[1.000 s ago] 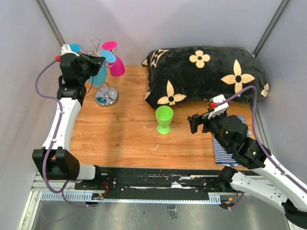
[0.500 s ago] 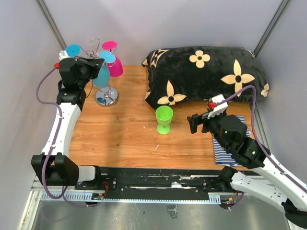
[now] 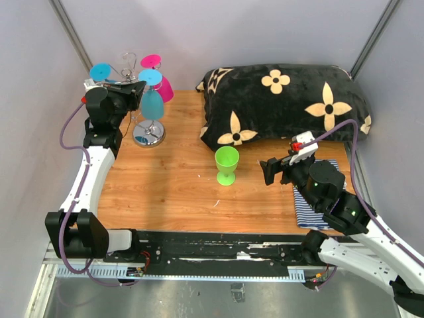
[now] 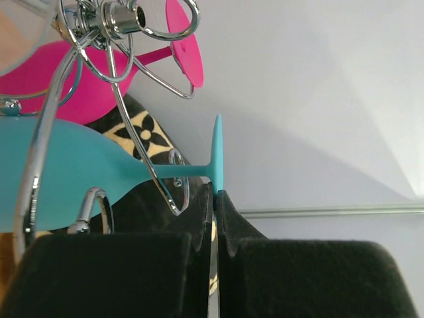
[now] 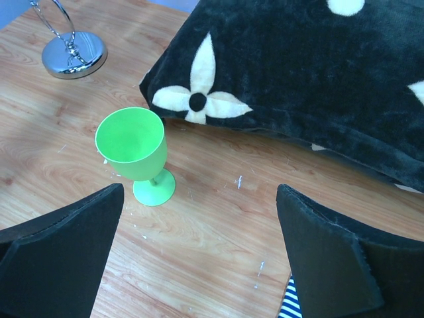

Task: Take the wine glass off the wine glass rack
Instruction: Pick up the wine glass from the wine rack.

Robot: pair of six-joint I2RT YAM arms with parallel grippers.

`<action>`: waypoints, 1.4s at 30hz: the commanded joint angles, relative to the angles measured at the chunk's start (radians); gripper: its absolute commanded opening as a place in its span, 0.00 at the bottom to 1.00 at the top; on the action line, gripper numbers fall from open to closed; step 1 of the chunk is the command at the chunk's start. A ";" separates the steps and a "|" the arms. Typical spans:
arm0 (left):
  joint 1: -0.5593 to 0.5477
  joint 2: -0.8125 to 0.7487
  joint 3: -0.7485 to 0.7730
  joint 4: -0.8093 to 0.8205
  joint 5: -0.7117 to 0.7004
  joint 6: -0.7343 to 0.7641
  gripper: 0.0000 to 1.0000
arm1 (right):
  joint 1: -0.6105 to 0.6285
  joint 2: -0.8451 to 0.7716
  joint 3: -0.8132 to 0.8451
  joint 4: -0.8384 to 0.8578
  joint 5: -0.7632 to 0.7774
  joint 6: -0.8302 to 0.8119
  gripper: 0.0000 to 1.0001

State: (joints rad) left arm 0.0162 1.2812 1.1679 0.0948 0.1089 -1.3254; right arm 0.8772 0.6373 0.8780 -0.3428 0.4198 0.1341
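Note:
The wine glass rack (image 3: 147, 134) is a silver wire stand at the back left; its curled hook arms (image 4: 112, 40) fill the left wrist view. A teal wine glass (image 3: 152, 104) hangs upside down from it, stem (image 4: 179, 171) lying in a hook. My left gripper (image 3: 137, 87) (image 4: 215, 193) is shut on the edge of that glass's round foot (image 4: 216, 149). A pink glass (image 3: 163, 89) (image 4: 79, 73) and another teal one (image 3: 101, 71) also hang there. A green wine glass (image 3: 226, 163) (image 5: 132, 149) stands mid-table. My right gripper (image 3: 268, 171) (image 5: 200, 192) hovers open to its right, holding nothing.
A black pillow with cream flowers (image 3: 285, 106) (image 5: 298, 79) lies across the back right. A blue-and-white striped cloth (image 3: 310, 207) sits under my right arm. The rack's chrome base (image 5: 74, 54) stands on the wood near the left wall (image 3: 33, 99).
My left gripper has turned, and the teal glass it pinches has swung from tilted to hanging straighter beside the rack stem. The right arm has barely moved.

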 commanded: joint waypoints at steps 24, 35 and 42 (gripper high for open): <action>-0.016 -0.029 -0.118 0.220 -0.171 -0.140 0.00 | 0.000 -0.002 0.010 -0.009 0.017 0.016 0.98; -0.099 -0.001 -0.075 0.192 -0.345 -0.135 0.00 | 0.001 -0.002 0.008 -0.007 0.019 0.009 0.98; -0.122 0.012 -0.078 0.200 -0.403 -0.197 0.00 | 0.001 -0.018 -0.001 -0.014 0.019 0.005 0.98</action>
State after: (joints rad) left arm -0.1001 1.2800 1.0592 0.2649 -0.2192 -1.4940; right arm 0.8772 0.6376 0.8780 -0.3508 0.4198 0.1349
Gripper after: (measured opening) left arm 0.014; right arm 0.984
